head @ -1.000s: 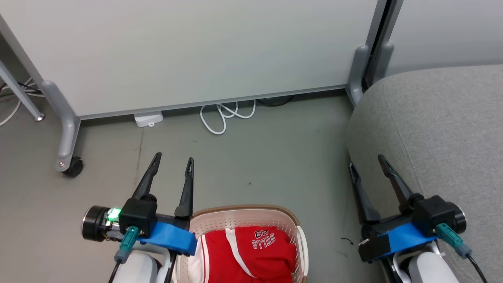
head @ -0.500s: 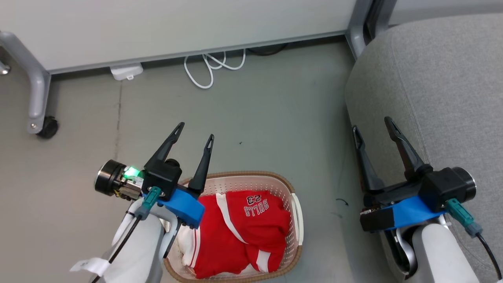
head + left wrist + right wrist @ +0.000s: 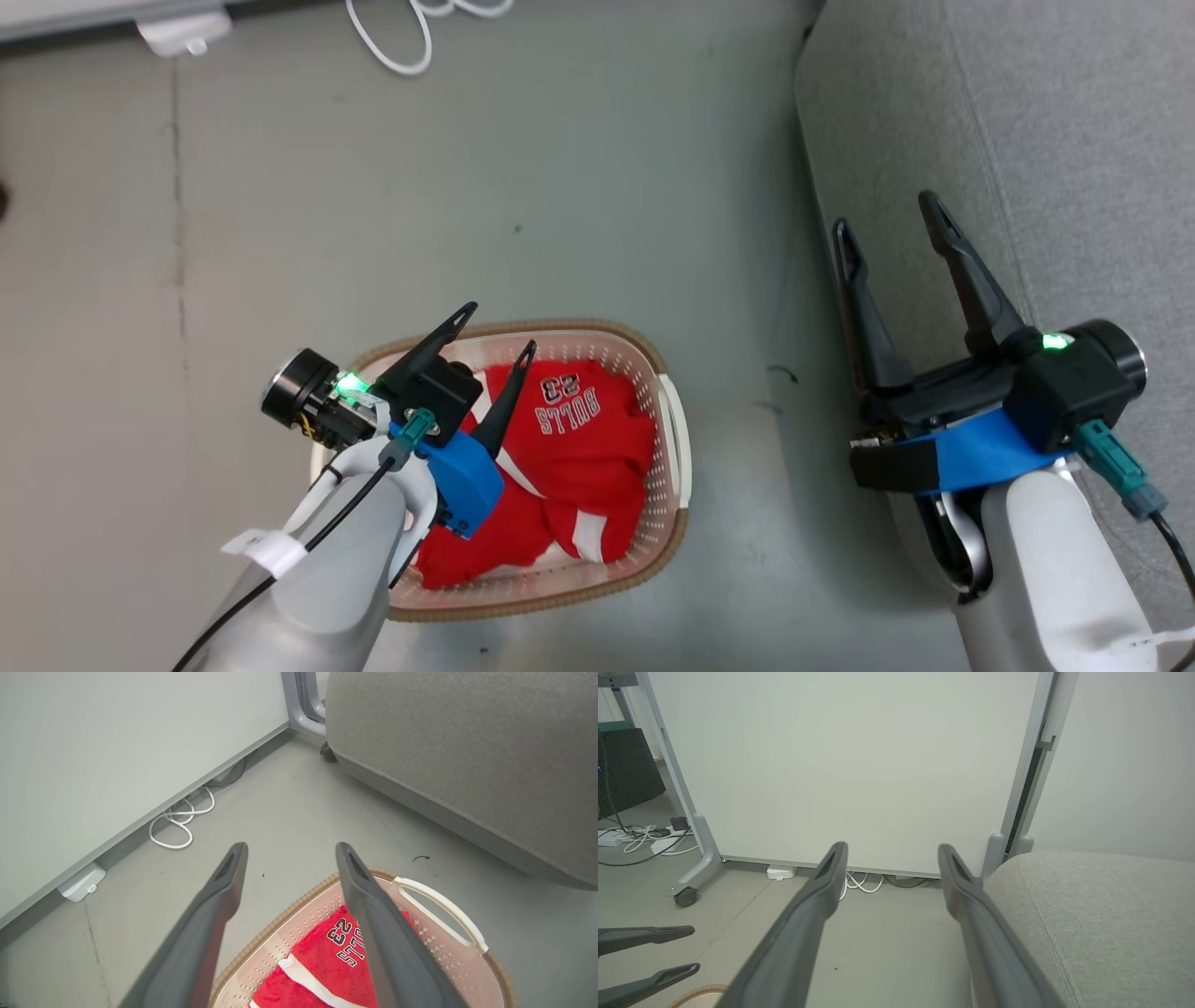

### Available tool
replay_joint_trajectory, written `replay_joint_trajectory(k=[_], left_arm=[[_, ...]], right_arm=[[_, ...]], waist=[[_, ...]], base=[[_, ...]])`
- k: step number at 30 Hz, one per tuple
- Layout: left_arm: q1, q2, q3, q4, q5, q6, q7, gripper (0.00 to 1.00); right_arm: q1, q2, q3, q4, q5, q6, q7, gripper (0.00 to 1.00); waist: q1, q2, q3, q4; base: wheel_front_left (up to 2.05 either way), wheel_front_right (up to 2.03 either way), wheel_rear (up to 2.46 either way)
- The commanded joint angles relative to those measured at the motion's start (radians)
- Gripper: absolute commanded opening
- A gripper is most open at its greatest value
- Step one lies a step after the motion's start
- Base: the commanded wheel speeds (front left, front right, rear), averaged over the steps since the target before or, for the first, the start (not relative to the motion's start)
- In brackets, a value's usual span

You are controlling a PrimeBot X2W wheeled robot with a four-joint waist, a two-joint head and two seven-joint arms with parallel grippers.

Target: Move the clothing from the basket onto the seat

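Barely begun. Red "BULLS 23" clothing (image 3: 569, 439) heaped in the basket (image 3: 674, 439) on the floor (image 3: 373, 187); none on the visible part of the grey seat (image 3: 1074, 140). Above the heap, left gripper (image 3: 499, 327) spread and empty; by the seat's edge, right gripper (image 3: 885, 213) likewise spread and empty.

A white panel (image 3: 850, 765) is seen standing on a grey floor (image 3: 887, 933). Under the panel's lower edge a coiled white cable (image 3: 861, 882) is laid, and a small white box (image 3: 781, 871) is set beside it. At the panel's left end, a grey leg (image 3: 703, 858) is carried on a black caster (image 3: 685, 898). Beyond that end, loose cables (image 3: 635, 840) are strewn before a dark cabinet (image 3: 626, 770).
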Motion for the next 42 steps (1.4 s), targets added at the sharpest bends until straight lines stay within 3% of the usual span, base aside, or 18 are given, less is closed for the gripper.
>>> replay_joint_trajectory(k=[1, 10, 25, 34, 42], left_arm=[[-0.041, 0.013, -0.036, 0.046, -0.017, -0.001, -0.003, 1.00], [-0.133, 0.012, -0.167, 0.198, -0.114, -0.001, -0.003, 1.00], [-0.248, 0.007, -0.349, 0.402, -0.372, -0.001, 0.026, 1.00], [-0.318, 0.018, -0.410, 0.449, -0.478, -0.001, 0.078, 1.00], [-0.347, 0.018, -0.406, 0.488, -0.569, -0.001, 0.159, 1.00]], right_arm=[[-0.031, -0.004, 0.007, -0.011, -0.005, 0.000, -0.004, 1.00], [-0.075, -0.004, 0.014, -0.037, -0.019, 0.000, -0.004, 1.00], [-0.110, -0.004, 0.025, -0.084, -0.039, 0.000, -0.004, 1.00], [-0.110, -0.004, 0.014, -0.127, -0.068, 0.000, -0.004, 1.00], [-0.107, -0.004, 0.011, -0.152, -0.072, 0.000, -0.003, 1.00]], waist=[[-0.0002, 0.0000, 0.067, -0.024], [-0.0002, 0.0000, 0.178, -0.049], [-0.0002, 0.0000, 0.342, -0.088], [-0.0002, 0.0000, 0.425, -0.093], [-0.0002, 0.0000, 0.468, -0.096]], base=[[0.00, 0.00, 0.00], [0.00, 0.00, 0.00], [0.00, 0.00, 0.00], [0.00, 0.00, 0.00], [0.00, 0.00, 0.00]])
